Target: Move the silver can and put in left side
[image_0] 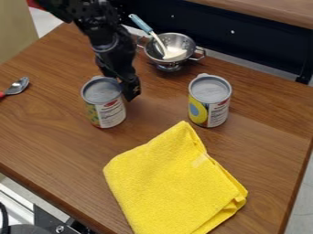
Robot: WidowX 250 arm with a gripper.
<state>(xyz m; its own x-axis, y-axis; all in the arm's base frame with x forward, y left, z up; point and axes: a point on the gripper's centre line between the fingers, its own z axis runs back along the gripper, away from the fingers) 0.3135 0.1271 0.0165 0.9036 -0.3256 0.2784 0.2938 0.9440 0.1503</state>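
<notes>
Brown wooden surface [43, 132], holding: two upright silver-topped cans, left can [105, 103] and right can [209, 101], well apart. Gripper [127, 88]: at the left can's rear right side, partly hidden by it; grip state cannot be told. Metal colander [180, 42] behind, containing blue-handled spatula [142, 24]. Folded yellow cloth [174, 183], in front. Red-handled spoon [17, 86], far left.

My robot arm [110, 34], in black, comprises chunky, jointed segments; pale highlights mark its glossy surfaces; a curved greyish band [106, 46] crosses it partway down; my gripper [129, 88], likewise black, bears small pale flecks [136, 84].
</notes>
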